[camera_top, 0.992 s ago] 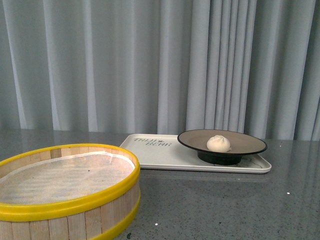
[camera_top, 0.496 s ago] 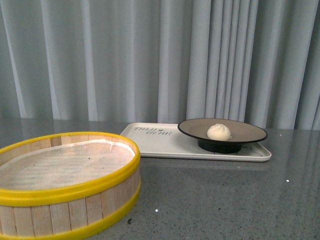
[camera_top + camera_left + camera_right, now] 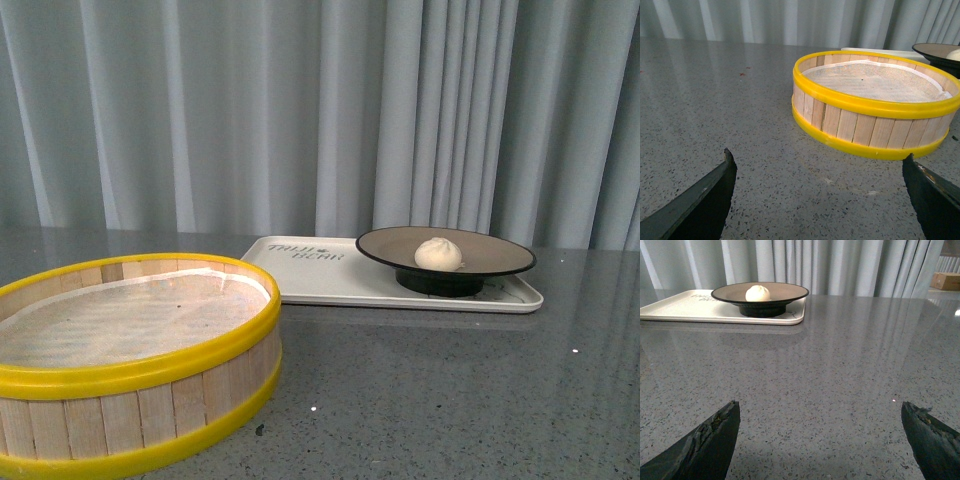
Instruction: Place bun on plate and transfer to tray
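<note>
Front view: the bun [image 3: 438,253] is sitting on the plate [image 3: 500,262], and the plate is sitting on the tray [image 3: 320,284], so you're looking at a task that reads as done; nothing is calling for a next grasp, just keeping clear. Against the earlier frame, the steamer basket [image 3: 135,365] is appearing higher and the tray lettering is reading clearer; the camera is shifting, not the things.

Left wrist: your left gripper [image 3: 820,197] fingers are spread wide, empty, hanging over the surface [image 3: 715,100] near the basket.

Right wrist: your right gripper [image 3: 820,440] fingers are also spread, empty, well apart from the tray.
</note>
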Motion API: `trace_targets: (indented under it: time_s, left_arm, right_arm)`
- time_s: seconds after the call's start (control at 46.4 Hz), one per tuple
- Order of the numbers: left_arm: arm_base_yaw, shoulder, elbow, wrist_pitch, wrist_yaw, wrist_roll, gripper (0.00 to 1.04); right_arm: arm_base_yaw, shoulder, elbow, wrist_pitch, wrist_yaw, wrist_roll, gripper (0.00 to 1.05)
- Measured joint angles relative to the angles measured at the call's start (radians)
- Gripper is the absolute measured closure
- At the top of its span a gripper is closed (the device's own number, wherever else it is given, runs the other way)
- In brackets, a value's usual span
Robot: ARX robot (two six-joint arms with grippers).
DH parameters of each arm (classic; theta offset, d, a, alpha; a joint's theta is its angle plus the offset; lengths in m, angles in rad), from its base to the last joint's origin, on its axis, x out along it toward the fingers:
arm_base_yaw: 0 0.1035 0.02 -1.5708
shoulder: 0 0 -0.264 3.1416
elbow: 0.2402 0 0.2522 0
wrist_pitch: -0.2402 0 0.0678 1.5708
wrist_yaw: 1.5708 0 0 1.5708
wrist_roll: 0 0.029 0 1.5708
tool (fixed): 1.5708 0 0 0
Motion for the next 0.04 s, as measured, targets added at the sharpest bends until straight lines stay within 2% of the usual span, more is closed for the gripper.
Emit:
trace_targets:
  time_s: [0.043]
  left_arm:
    - [0.0,0.0,0.0,0.0,0.0,0.0,0.07]
  right_arm:
    - [0.0,0.0,0.0,0.0,0.0,0.0,0.08]
